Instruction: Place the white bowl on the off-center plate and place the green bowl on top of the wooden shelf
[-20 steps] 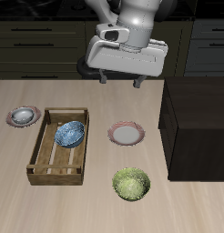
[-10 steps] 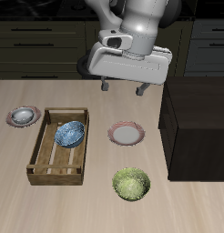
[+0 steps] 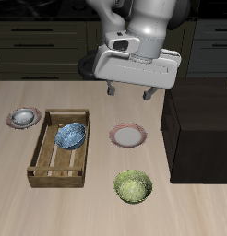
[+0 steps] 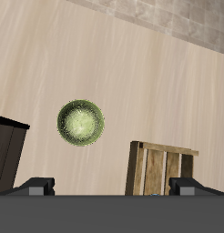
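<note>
Exterior view: three bowls and two plates are counted on the worktop (image 3: 97, 207). The white bowl (image 3: 24, 116) is seen at the left of the frame, seated on the off-center plate (image 3: 11, 121), whose pinkish-red rim shows around it. A second plate (image 3: 128, 136) of the same look lies bare near the middle of the frame. The green bowl (image 3: 133, 186) is set on the worktop in the lower middle of the frame, below that plate and apart from it. One blue-patterned bowl (image 3: 72, 135) is held tilted inside the one light-wood crate (image 3: 37, 161), in its upper end. One wooden shelf (image 3: 203, 124) is placed at the right edge of the frame, its flat top bare. The tool (image 3: 130, 91) hangs high in the upper middle of the frame, above the worktop, with its two fingers (image 3: 112, 89) spread apart and nothing between them.

Wrist view: one green bowl (image 4: 80, 121) is seen alone on the pale wood, its mottled inside facing up. A corner of the wooden shelf (image 4: 8, 150) and one end of the crate (image 4: 162, 167) are shown either side of it, neither touching it. Two dark fingertips (image 4: 38, 187) are seen well apart, so the tool is open and empty.
</note>
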